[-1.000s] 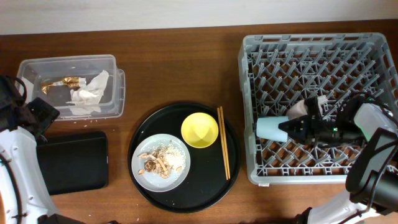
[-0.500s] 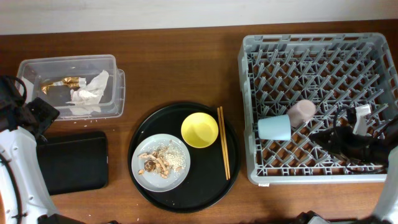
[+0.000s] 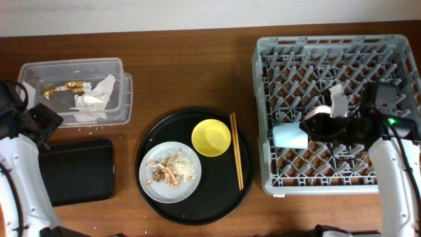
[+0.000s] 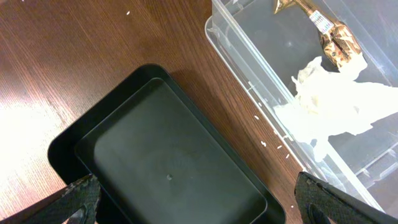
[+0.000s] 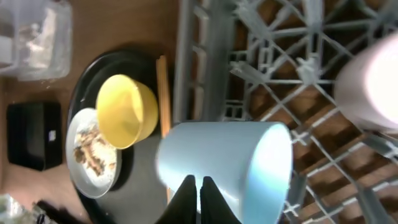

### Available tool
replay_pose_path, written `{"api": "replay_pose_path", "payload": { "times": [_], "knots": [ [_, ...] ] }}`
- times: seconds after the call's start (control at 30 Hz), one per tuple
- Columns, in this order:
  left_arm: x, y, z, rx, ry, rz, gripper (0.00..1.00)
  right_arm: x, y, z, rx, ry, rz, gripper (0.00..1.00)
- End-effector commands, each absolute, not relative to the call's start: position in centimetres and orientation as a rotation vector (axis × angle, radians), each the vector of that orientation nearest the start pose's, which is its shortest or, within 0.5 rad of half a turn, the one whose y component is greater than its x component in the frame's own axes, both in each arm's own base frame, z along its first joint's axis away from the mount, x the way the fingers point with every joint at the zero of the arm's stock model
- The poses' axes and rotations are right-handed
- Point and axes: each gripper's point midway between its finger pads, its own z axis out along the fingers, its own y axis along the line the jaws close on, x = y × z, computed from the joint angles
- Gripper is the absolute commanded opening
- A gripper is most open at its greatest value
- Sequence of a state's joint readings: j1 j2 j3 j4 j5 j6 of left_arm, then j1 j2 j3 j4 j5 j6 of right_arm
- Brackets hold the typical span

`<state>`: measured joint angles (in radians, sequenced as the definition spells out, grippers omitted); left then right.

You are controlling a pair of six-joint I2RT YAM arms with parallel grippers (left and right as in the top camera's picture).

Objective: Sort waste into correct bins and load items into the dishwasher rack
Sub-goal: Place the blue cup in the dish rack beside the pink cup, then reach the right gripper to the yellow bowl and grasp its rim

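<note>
My right claw [image 5: 198, 190], pressed together on nothing, points at the small blue cup [image 5: 236, 162], on its side in the dishwasher rack [image 3: 329, 41] by the tabletop's [image 3: 197, 72] right edge. My left claw [image 4: 199, 202], spread wide, hangs over the shallow black tray [image 4: 161, 155] at the left edge.

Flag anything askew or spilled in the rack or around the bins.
The blue cup lies on its side across the pegs near the left edge of the dishwasher rack, not standing up. Small white crumbs are scattered on the table between the clear box and the black tray. No visible damage.
</note>
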<state>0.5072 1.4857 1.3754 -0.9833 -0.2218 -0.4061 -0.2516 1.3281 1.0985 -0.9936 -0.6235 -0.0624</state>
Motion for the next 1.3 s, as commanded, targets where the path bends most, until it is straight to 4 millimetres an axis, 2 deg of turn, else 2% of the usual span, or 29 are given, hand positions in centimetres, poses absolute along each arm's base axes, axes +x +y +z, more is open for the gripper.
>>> {"api": "replay_pose_path", "payload": {
  "times": [0.0,0.07,0.13,0.2,0.4,0.5,0.57,0.63,0.7,0.8,0.87,0.93,1.03,1.13,1.2,1.27],
  "knots": [
    [29.4,20.9,19.9,-1.243,2.335,0.340,0.99,30.0,1.6,14.8,0.207,2.703,0.690,0.05],
    [29.4,20.9,19.9,-1.243,2.335,0.340,0.99,29.9,1.5,13.6,0.238,2.750,0.695,0.04],
    [29.4,20.9,19.9,-1.242,2.335,0.340,0.99,29.4,-0.3,12.8,0.355,2.801,0.544,0.04],
    [29.4,20.9,19.9,-1.243,2.335,0.340,0.99,28.8,-1.0,12.8,0.378,2.821,0.477,0.04],
    [29.4,20.9,19.9,-1.242,2.335,0.340,0.99,26.8,-0.4,17.0,0.362,2.710,0.454,0.04],
    [29.4,20.9,19.9,-1.243,2.335,0.340,0.99,25.9,1.9,19.4,0.249,2.637,0.527,0.04],
    [29.4,20.9,19.9,-1.243,2.335,0.340,0.99,26.0,3.8,19.3,0.142,2.652,0.533,0.04],
    [29.4,20.9,19.9,-1.242,2.335,0.340,0.99,26.7,5.6,18.2,0.047,2.692,0.518,0.04],
    [29.4,20.9,19.9,-1.242,2.335,0.340,0.99,27.5,4.8,16.0,0.163,2.772,0.360,0.04],
    [29.4,20.9,19.9,-1.243,2.335,0.340,0.99,28.4,4.4,13.3,0.223,2.855,0.265,0.04],
    [29.4,20.9,19.9,-1.243,2.335,0.340,0.99,28.5,2.1,12.4,0.367,2.863,0.080,0.04],
    [29.4,20.9,19.9,-1.243,2.335,0.340,0.99,27.9,0.1,12.7,0.469,2.845,-0.075,0.04],
    [29.4,20.9,19.9,-1.243,2.335,0.340,0.99,27.3,-1.6,15.0,0.556,2.806,-0.200,0.04],
    [29.4,20.9,19.9,-1.243,2.335,0.340,0.99,26.8,-1.7,17.4,0.557,2.784,-0.200,0.04],
    [29.4,20.9,19.9,-1.242,2.335,0.340,0.99,26.7,-1.7,18.0,0.555,2.763,-0.188,0.04],
    [29.4,20.9,19.9,-1.243,2.335,0.340,0.99,26.9,-1.2,17.7,0.551,2.776,-0.154,0.04]
  ]
}}
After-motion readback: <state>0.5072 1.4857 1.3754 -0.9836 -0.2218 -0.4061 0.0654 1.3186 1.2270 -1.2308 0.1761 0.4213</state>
